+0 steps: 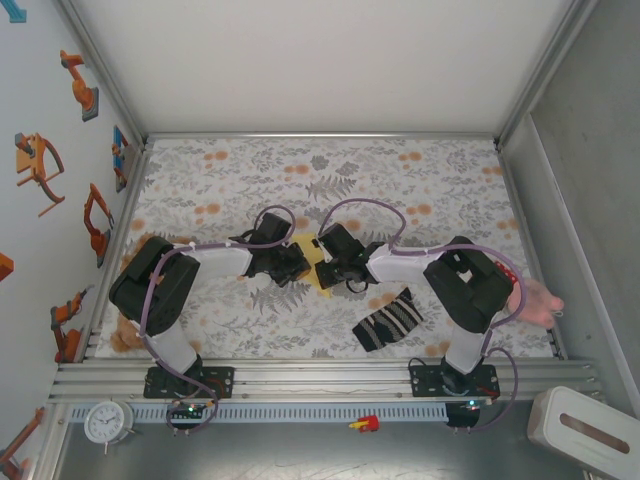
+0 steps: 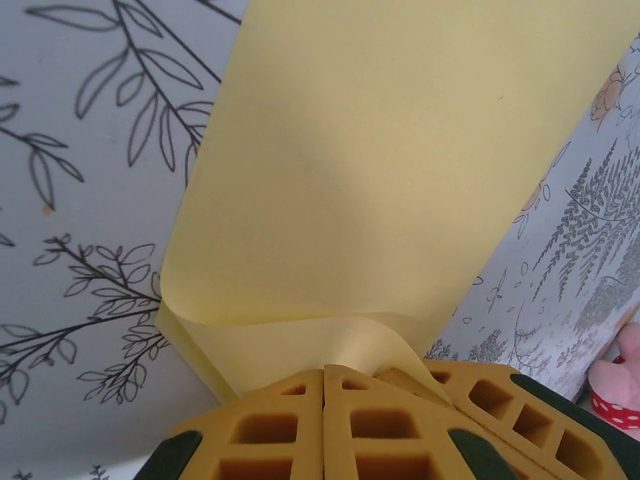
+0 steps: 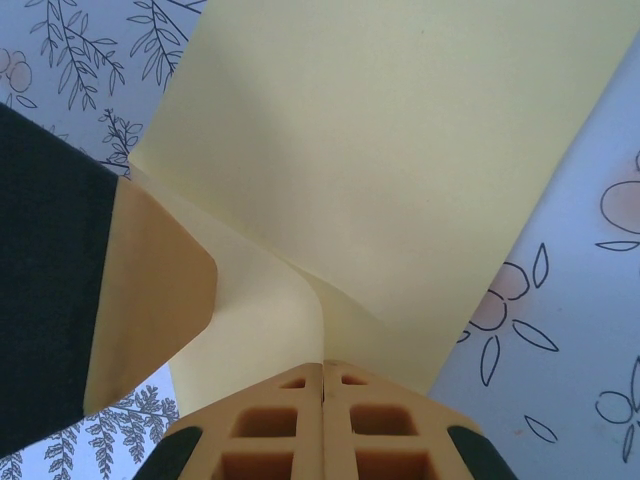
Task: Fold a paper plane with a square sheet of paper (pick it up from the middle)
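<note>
The pale-yellow square sheet of paper (image 1: 309, 251) lies on the floral cloth in the middle, pinched from both sides. In the left wrist view the sheet (image 2: 400, 170) curls up from the cloth into my left gripper (image 2: 323, 372), whose orange fingers are shut on its near edge. My right gripper (image 3: 322, 365) is likewise shut on a raised fold of the sheet (image 3: 400, 150). One finger of the left gripper (image 3: 150, 290) presses close beside it. Seen from above, the left gripper (image 1: 297, 262) and right gripper (image 1: 325, 268) meet tip to tip over the paper.
A black-and-white striped sock (image 1: 388, 320) lies right of centre near the front edge, under the right arm. A pink soft toy (image 1: 537, 300) sits at the right rim and a brown one (image 1: 125, 336) at the left. White walls enclose the table.
</note>
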Controlling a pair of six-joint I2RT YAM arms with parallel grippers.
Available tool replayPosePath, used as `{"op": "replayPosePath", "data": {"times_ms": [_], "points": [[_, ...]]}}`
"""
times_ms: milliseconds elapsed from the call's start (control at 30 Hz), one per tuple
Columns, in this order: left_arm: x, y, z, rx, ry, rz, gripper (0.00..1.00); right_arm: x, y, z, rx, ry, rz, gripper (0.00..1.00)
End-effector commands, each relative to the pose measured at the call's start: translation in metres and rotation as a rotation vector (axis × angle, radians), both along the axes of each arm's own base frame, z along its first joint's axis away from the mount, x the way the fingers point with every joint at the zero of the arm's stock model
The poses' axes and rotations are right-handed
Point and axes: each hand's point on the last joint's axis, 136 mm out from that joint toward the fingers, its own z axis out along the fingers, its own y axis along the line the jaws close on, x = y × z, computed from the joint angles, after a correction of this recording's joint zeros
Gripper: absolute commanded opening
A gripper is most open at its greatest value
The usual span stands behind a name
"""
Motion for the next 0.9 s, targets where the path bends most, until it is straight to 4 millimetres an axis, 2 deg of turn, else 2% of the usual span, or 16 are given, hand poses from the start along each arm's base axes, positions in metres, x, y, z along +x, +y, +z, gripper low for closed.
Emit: {"op": "replayPosePath", "data": {"times_ms": [0,633,867], "points": [[-0.004,0.004,-0.007,0.031,0.023,-0.001,0.08,-0.003,-0.010,-0.018,-0.055,0.046,-0.027,0.00],[-0.008,0.007,-0.018,0.055,0.047,-0.004,0.07,-0.004,-0.010,-0.018,-0.057,0.052,-0.028,0.00],[-0.012,0.015,-0.027,0.097,0.068,-0.002,0.07,-0.003,-0.009,-0.014,-0.047,0.050,-0.035,0.00]]}}
